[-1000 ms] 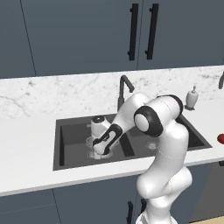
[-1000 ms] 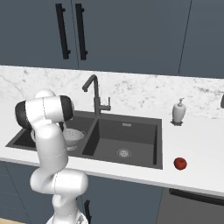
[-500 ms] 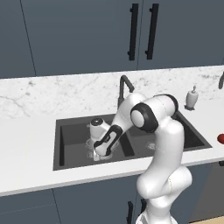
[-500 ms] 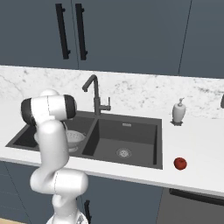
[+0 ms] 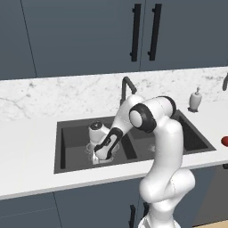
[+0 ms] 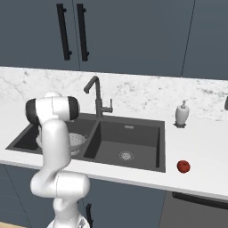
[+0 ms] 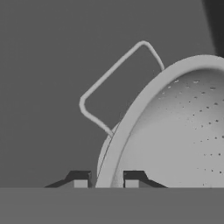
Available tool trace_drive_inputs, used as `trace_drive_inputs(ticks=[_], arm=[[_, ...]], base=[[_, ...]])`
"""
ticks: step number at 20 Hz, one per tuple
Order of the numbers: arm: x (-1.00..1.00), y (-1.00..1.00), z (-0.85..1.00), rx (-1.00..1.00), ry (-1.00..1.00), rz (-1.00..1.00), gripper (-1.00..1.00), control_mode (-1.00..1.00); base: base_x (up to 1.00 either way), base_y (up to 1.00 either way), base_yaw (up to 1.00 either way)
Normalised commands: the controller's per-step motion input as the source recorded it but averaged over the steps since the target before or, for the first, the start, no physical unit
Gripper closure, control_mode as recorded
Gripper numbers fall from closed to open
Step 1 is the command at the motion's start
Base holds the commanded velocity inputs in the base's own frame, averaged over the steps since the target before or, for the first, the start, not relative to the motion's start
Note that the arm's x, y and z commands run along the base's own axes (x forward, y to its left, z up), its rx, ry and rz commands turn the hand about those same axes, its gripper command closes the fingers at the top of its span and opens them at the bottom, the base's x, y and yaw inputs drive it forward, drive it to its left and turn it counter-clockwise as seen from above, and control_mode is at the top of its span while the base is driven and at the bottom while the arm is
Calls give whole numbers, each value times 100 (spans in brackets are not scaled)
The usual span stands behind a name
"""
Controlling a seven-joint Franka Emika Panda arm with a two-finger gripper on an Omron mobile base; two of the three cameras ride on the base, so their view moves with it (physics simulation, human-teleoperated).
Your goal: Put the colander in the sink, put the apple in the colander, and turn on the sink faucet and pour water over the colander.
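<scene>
Silver-grey metal, the colander [image 7: 175,131] sat low in the left basin of the dark sink [image 6: 129,133], its perforated bowl partly hidden behind the white arm in the right base view. The gripper [image 7: 106,178] reached down into that basin, and in the hand view the jaws stood one on each side of the colander's rim, grasping it, with a wire side handle jutting out just beyond. The red apple [image 6: 183,166] lay on the white surface [image 6: 196,147] to the right of the sink, well apart from the colander. The sink faucet [image 6: 95,95] stood behind the basins, and a white pump bottle [image 6: 181,113] stood further right.
</scene>
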Motion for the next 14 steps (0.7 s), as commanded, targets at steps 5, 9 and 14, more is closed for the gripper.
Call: trace_drive_inputs(ticks=[5,9,14], arm=[[23,-2,-26,0,8,-3,100,-100],[16,-7,-18,0,8,-3,100,-100],[2,-20,-5,0,6,-4,100,-100]], base=[[0,0,0],[0,0,0],[0,0,0]])
